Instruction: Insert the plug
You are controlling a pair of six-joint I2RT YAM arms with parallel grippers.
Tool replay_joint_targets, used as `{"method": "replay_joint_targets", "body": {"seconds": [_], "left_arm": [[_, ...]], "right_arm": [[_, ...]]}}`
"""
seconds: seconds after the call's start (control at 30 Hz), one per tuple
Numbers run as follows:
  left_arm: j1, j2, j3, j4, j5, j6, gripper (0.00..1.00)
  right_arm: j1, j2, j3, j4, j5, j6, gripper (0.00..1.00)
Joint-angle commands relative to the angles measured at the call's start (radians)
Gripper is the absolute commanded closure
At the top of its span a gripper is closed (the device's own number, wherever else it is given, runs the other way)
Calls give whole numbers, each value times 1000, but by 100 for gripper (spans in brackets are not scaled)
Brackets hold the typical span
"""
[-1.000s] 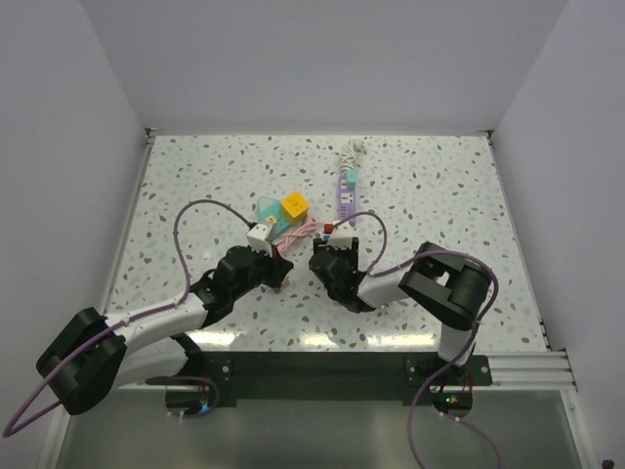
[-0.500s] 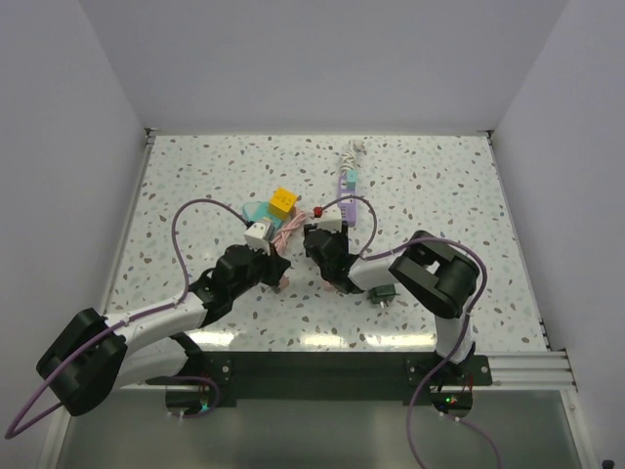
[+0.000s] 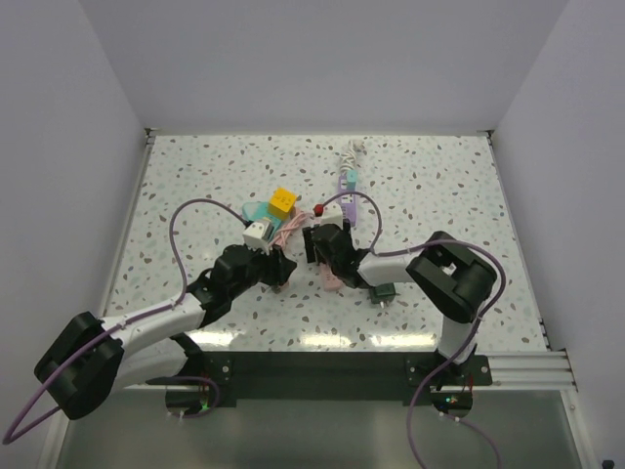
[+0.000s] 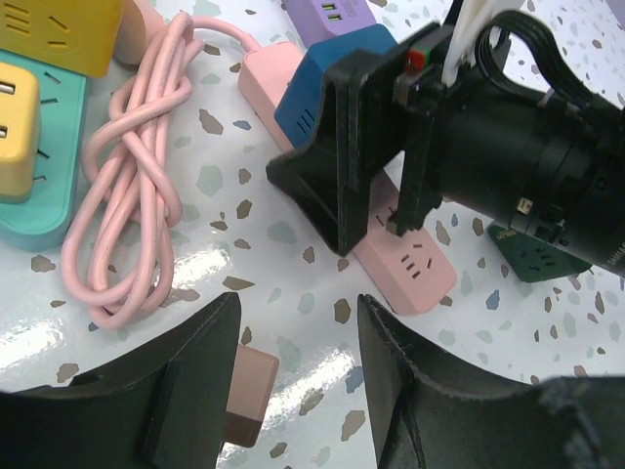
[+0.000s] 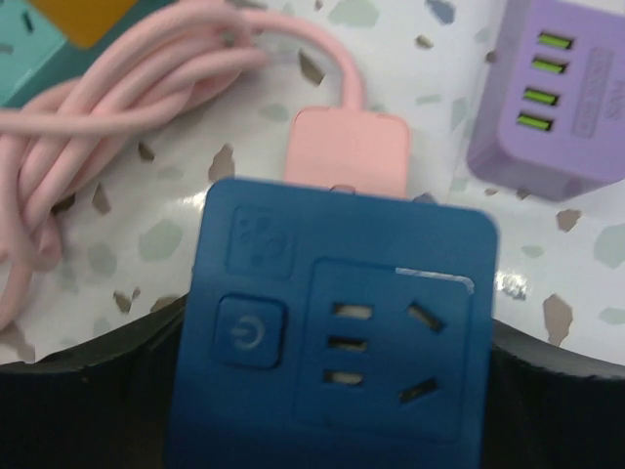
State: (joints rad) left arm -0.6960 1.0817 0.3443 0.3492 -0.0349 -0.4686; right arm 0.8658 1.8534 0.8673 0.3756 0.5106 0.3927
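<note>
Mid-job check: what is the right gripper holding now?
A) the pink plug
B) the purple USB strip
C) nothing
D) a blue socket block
C: the right wrist view shows the blue socket block between the open jaws of the right gripper, not clamped, with the pink power strip visible beyond it.

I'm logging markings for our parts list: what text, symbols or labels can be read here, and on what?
Power symbol, no words: on the button of the blue socket block.
Embossed mark above that button: too faint to read.
Print along the edge of the purple strip: too blurred to read.
</note>
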Motion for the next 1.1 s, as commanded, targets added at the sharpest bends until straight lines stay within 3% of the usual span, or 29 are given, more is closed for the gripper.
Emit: {"method": "replay_joint_targets", "body": {"seconds": [0.0, 0.2, 0.37, 0.5, 0.67, 0.8, 1.07], "left_arm": [[4, -25, -5, 5, -14, 10, 44], [6, -35, -8, -1, -16, 12, 43], [6, -49, -10, -10, -36, 13, 43], [6, -42, -10, -3, -25, 13, 43], [6, -40, -17, 10, -19, 13, 43], [6, -28, -30, 42, -11, 15, 43], [4, 21, -48, 119, 58, 21, 44]], "right_arm": [[35, -77, -16, -107, -158, -28, 22], [35, -134, -23, -136, -141, -45, 13], [35, -279, -76, -167, -100, -44, 3], [35, -394, -125, -228, -60, -51, 1], [33, -557, -168, -372, 28, -2, 1], [35, -637, -195, -628, 101, 95, 1], [32, -730, -271, -802, 189, 259, 1]]}}
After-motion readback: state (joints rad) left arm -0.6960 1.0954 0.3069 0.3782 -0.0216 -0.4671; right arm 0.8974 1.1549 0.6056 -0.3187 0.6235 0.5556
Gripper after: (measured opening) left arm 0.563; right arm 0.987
